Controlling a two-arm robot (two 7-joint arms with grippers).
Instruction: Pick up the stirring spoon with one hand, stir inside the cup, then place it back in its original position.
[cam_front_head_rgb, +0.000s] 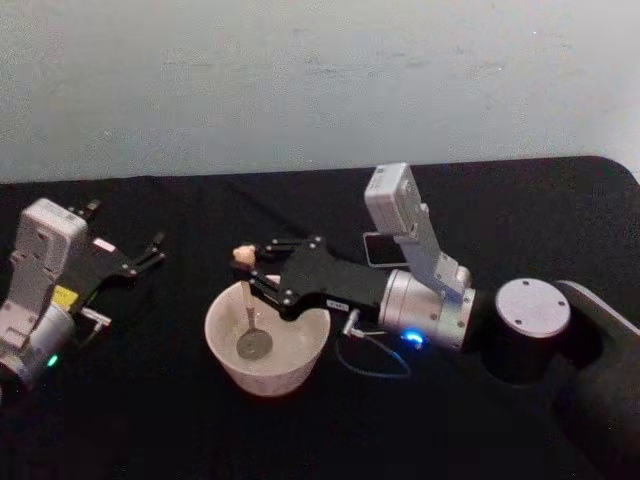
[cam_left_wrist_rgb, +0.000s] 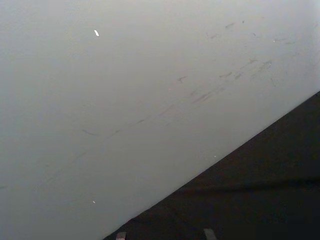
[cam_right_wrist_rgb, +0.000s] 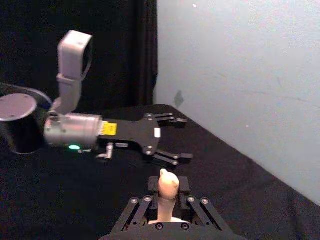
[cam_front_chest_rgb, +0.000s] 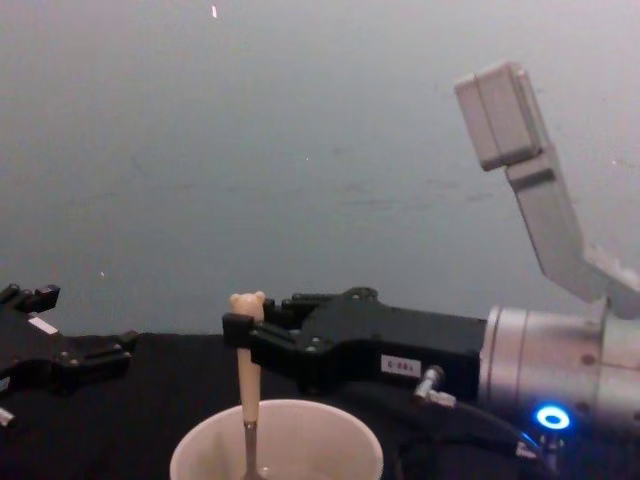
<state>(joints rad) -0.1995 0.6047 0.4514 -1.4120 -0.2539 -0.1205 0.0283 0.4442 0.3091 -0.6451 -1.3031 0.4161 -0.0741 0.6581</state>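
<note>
Head view: the right tool (cam_front_head_rgb: 250, 275) reaches in from the right, low over the worktop (cam_front_head_rgb: 500, 220). Its black fingers are pinched narrow on the pale handle of the stirring spoon (cam_front_head_rgb: 248, 312), just under the small bear head. The spoon stands nearly upright (leaning a little toward the far rim). Its round metal bowl is down on the floor of the cup (cam_front_head_rgb: 218, 350), about in the middle, with bare cream floor all round it.

The fingertips hang over the cup's far edge, and the wrist lies off its right side. A thin cable loop (cam_front_head_rgb: 375, 362) from the wrist lies just beside the cup's right wall. Behind the wrist, partly hidden by the arm's pale camera housing, sits the dark square holder (cam_front_head_rgb: 378, 250), well back from the cup.

From the chest camera the handle rises clear of the thin rim, and the tool's fingers are above the rim, not touching it.

The left tool (cam_front_head_rgb: 122, 228) rests at the left of the worktop with its fingers spread wide, holding nothing. An open strip of black cloth lies between it and the cup.

More bare worktop runs in front of the cup and out past the right arm to the rounded far-right corner. The worktop's far edge meets a pale wall (cam_front_head_rgb: 300, 80).
</note>
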